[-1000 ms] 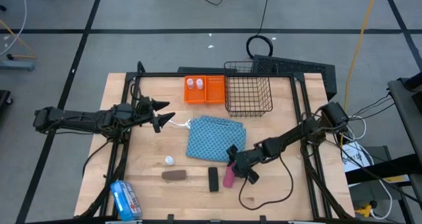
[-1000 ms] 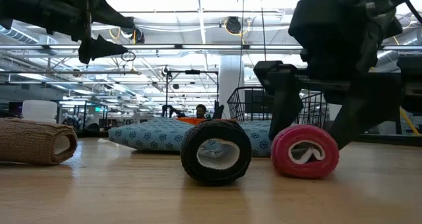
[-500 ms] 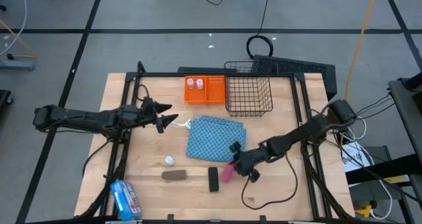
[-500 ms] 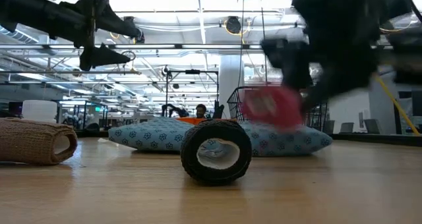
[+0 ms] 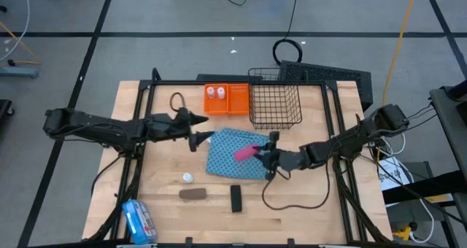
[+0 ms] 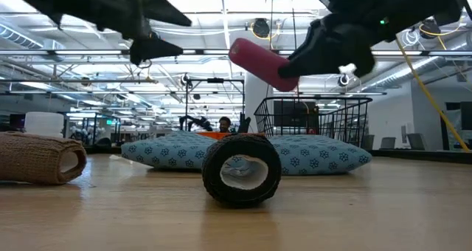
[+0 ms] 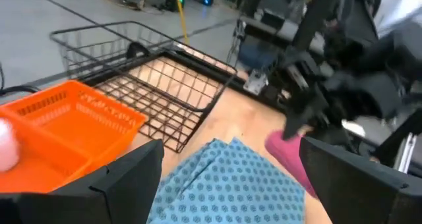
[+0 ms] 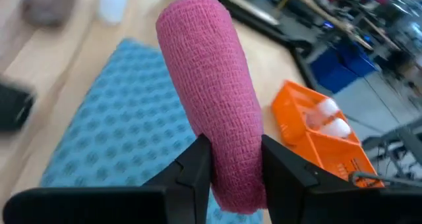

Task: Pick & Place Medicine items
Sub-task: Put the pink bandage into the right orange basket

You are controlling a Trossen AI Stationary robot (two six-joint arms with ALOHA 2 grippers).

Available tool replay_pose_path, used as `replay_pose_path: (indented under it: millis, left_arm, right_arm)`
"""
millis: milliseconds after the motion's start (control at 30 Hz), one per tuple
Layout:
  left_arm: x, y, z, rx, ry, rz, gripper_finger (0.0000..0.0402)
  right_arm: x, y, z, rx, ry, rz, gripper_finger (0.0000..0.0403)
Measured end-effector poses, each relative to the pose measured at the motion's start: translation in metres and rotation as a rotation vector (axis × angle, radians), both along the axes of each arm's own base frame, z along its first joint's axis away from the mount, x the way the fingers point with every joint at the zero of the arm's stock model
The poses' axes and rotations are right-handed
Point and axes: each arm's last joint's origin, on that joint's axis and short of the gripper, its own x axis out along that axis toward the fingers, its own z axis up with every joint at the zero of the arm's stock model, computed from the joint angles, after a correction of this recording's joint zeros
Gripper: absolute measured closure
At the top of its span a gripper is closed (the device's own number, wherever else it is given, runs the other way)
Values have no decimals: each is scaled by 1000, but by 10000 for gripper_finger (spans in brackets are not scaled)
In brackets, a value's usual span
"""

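Right tool (image 5: 264, 155): pinching the pink roll (image 5: 244, 153) by one end, up in the air over the blue cloth (image 5: 237, 155).
Pink roll: off the counter, sticking out past the tool's two fingers (image 8: 198, 168).
Left tool (image 5: 198, 130): spread wide, holding nothing, in the air near the cloth's far left corner.
Black roll (image 5: 236, 198): lying on the counter (image 5: 157, 168), in front of the cloth.
Brown roll (image 5: 193, 194): lying on the counter, left of the black roll.
Small white bottle (image 5: 187, 178): on the counter, near the brown roll.
Orange tray (image 5: 226, 99): at the back, with two little white bottles (image 5: 214, 93) inside.
Wire basket (image 5: 275, 106): just beside the orange tray.
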Motion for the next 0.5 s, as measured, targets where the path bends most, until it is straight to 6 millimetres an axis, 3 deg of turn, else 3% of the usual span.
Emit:
replay_pose_path:
  millis: [267, 500]
  left_arm:
    - [60, -9, -10, 177, 166, -91, 39]
    - [100, -25, -19, 345, 245, -197, 39]
  right_arm:
    - [5, -19, 3, 84, -103, -112, 307]
    - [4, -24, -2, 78, -66, -131, 307]
